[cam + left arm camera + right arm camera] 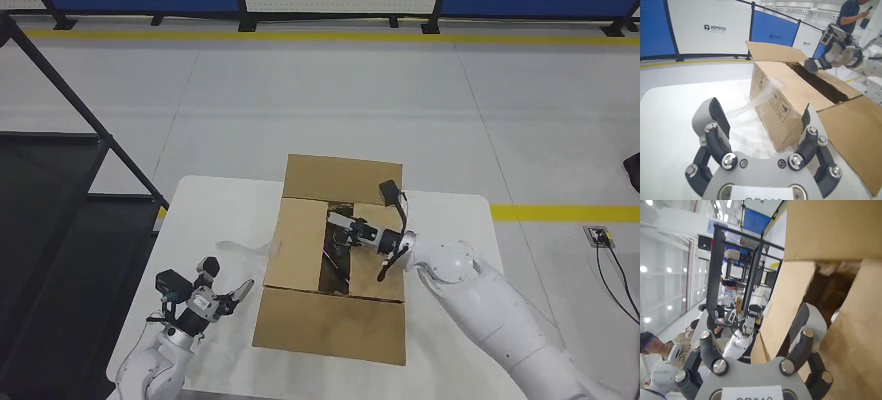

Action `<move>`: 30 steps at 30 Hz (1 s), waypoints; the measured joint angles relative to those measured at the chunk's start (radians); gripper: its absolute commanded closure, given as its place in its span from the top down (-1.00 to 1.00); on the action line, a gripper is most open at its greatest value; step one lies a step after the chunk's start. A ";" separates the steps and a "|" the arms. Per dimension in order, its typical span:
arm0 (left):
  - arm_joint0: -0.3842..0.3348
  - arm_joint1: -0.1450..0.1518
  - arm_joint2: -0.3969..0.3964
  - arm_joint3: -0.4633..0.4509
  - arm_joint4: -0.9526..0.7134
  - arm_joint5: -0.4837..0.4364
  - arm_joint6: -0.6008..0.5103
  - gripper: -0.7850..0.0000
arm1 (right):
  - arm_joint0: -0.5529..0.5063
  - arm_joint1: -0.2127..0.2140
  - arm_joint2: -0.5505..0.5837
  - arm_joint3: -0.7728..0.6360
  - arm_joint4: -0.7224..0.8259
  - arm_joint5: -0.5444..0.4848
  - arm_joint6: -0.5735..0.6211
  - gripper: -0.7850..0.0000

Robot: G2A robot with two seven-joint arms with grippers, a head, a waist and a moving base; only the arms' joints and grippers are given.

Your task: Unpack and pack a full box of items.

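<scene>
Left arm (150, 372): set low at the robot's near left, forearm angled forward and inward. Left gripper (761, 106): jaws spread wide, both dark pads (720, 115) facing each other across the gap, linkage bolts and grey palm plate in plain sight. Right arm (500, 315): extended forward and across toward the centre, white forearm running diagonally, elbow bent. Right wrist (400, 243): roughly level, rolled onto its side, pointing to the robot's left. Right gripper (756, 311): jaws wide apart, one grey finger (806, 321) close and sharp in its wrist view. The two grippers sit well apart
</scene>
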State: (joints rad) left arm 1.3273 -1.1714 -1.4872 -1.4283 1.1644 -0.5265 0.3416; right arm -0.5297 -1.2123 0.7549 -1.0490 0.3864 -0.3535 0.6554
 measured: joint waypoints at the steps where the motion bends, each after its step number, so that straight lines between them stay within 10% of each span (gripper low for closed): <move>1: 0.001 0.000 -0.001 0.000 -0.007 0.005 0.002 1.00 | -0.013 0.004 0.006 -0.024 -0.007 0.021 0.012 1.00; 13: 0.022 0.001 -0.024 -0.009 -0.042 0.002 0.047 1.00 | -0.041 -0.011 -0.013 -0.119 -0.093 0.239 0.004 1.00; 30: 0.042 0.006 -0.016 -0.037 -0.015 -0.091 0.073 1.00 | 0.045 -0.108 -0.034 0.057 0.107 0.127 0.097 1.00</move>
State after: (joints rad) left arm 1.3692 -1.1650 -1.5028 -1.4651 1.1490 -0.6178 0.4149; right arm -0.4844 -1.3201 0.7207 -0.9921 0.4930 -0.2263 0.7521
